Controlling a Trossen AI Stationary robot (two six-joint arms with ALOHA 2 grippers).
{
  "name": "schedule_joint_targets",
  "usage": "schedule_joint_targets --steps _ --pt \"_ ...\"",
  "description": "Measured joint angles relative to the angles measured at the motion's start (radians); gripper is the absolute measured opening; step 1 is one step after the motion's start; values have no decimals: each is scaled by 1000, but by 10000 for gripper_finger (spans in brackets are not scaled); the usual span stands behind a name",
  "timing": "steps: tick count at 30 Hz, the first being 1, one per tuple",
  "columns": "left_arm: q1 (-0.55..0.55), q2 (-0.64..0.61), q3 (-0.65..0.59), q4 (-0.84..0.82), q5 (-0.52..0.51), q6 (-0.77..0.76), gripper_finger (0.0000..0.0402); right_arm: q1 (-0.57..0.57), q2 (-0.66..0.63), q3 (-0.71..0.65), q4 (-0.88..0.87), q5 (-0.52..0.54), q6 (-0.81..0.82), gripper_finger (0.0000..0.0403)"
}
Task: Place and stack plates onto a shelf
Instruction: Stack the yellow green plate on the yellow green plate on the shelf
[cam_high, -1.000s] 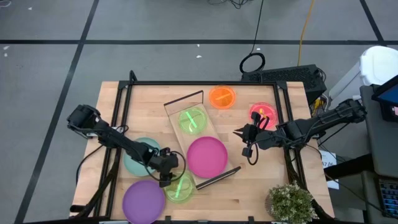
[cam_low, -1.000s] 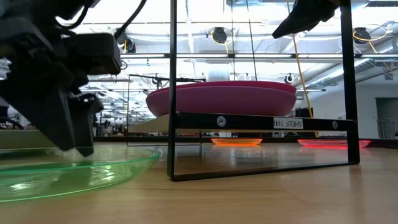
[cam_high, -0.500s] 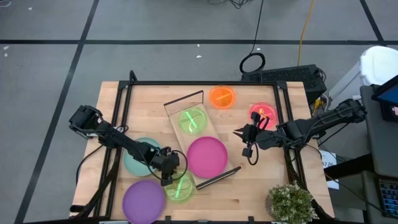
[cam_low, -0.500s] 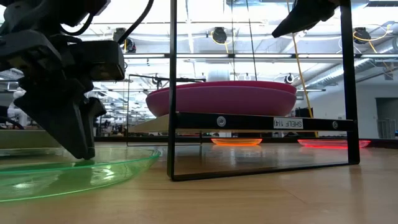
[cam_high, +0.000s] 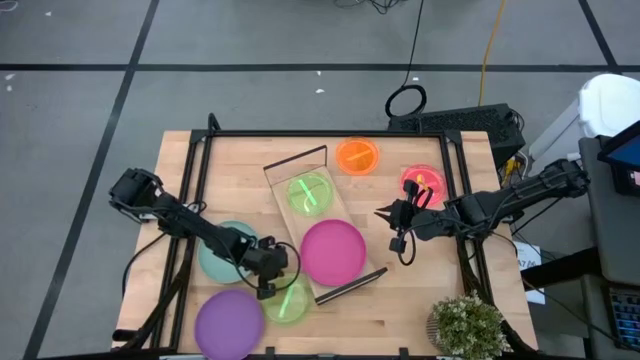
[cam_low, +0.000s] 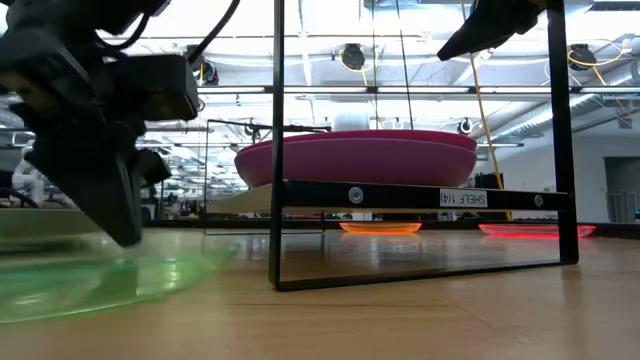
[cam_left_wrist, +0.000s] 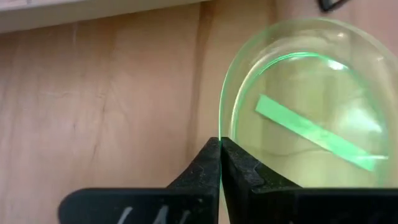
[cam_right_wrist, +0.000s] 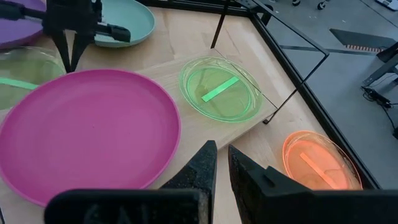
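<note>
A small translucent green plate (cam_high: 289, 301) lies on the table near the front edge, between the purple plate (cam_high: 229, 323) and the shelf (cam_high: 293, 222). My left gripper (cam_high: 268, 287) is shut on its rim. On the shelf board rest another green plate (cam_high: 310, 192) and a magenta plate (cam_high: 333, 250). The teal plate (cam_high: 222, 251) lies under my left arm. An orange plate (cam_high: 357, 155) and a pink plate (cam_high: 422, 182) lie at the far right. My right gripper (cam_high: 382, 213) hangs above the table, right of the shelf, with a narrow gap and nothing in it. My left gripper pinches the green plate's rim (cam_left_wrist: 221, 127) between its two fingers, on the side toward the table's back edge. The fingers (cam_low: 118, 215) slant down from the left. The plate (cam_low: 100, 280) lies flat on the table.
Black wire frames (cam_low: 276, 150) stand at the shelf's short ends. A black rail frame (cam_high: 330, 133) runs around the tabletop. A potted plant (cam_high: 468, 326) stands at the near right corner. Bare wood shows at the near right (cam_high: 400, 310).
My left gripper has shut on the green plate's rim without moving from its place. My right arm has kept still.
</note>
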Motion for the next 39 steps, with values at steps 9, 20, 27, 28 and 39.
schedule_joint_targets --steps 9,20,27,28,39 --pt "0 -184 0 -56 19 39 4 0 0 0 0 0 -18 27" --pt "45 -404 0 -225 -145 63 3 0 0 0 0 0 -23 27" --pt "146 -489 1 -301 -245 87 3 0 0 0 0 0 -23 27" --pt "165 -496 1 -314 -251 89 3 0 0 0 0 0 -23 27" --pt "402 -510 2 -249 -287 203 3 0 0 0 0 0 -23 27"
